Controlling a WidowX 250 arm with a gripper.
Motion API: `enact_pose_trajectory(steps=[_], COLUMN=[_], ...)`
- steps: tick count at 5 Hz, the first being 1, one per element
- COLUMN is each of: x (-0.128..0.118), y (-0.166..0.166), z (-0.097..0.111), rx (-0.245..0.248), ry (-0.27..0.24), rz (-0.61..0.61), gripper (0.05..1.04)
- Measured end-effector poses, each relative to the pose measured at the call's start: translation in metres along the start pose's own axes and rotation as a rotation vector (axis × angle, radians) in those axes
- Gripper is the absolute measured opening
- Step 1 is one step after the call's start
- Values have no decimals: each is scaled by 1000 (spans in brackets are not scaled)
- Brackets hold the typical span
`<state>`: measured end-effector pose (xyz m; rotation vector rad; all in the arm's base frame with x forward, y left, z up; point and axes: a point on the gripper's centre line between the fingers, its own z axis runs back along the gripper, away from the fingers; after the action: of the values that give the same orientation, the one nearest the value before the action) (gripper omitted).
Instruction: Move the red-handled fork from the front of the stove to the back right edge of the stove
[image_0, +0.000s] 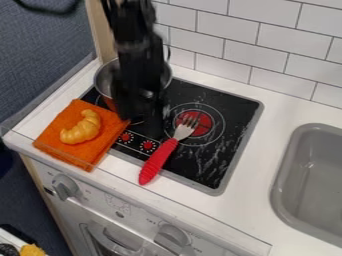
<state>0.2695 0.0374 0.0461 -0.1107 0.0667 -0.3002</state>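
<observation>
One gripper (153, 127), open or closed unclear, over cooktop (232, 112) near metal pot (103, 84), croissant (81, 130) on orange cloth (57, 131), and red-handled fork (159, 161).

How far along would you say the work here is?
The croissant lies on the orange cloth, which looks done. The gripper hangs by the metal pot, nothing visible in hand. The red-handled fork lies loose across the front edge of the stovetop, so work with it seems left.

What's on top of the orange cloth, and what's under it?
A yellow toy croissant lies on the orange cloth. The cloth overlaps the left part of the black cooktop and the white counter; whatever else may be beneath it is covered and can't be seen.
</observation>
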Motion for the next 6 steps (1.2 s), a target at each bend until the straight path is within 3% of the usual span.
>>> enact_pose_trajectory(steps=[1, 2, 3, 5, 6], x=[7, 9, 11, 13, 13], y=[-19, -32, -36, -33, -33], z=[-23, -40, -44, -46, -44], rx=[18, 71, 91, 107, 91], ry=[-6, -4, 2, 0, 7], rz=[-69, -95, -106, -85, -85], gripper=[1001, 1001, 967, 432, 379])
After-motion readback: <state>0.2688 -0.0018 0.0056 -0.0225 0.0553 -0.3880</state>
